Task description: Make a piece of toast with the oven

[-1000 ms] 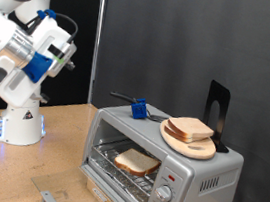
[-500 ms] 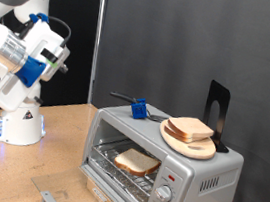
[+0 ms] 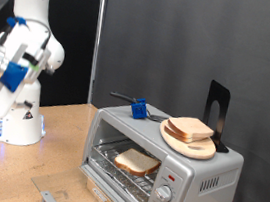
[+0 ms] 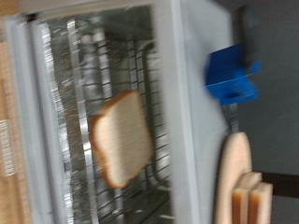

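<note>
The piece of toast (image 3: 136, 162) lies flat on the wire rack inside the oven (image 3: 201, 177), whose glass door is folded down open. In the wrist view the toast (image 4: 121, 138) sits on the rack, seen from well back, with the oven's silver top (image 4: 182, 65) beside it. My gripper (image 3: 21, 65) hangs on the arm at the exterior view's far left, well away from the oven and high above the table. Nothing shows between its fingers. The fingers do not show in the wrist view.
On the oven's top stand a round wooden plate (image 3: 191, 145) with piled bread slices (image 3: 190, 128), a blue object with a black handle (image 3: 137, 108) and a black stand (image 3: 215, 112). The arm's white base (image 3: 19, 120) stands on the wooden table (image 3: 60, 166).
The arm has swung towards the exterior view's left and lowered a little, taking the gripper further from the oven. The toast, plate and oven have not moved.
</note>
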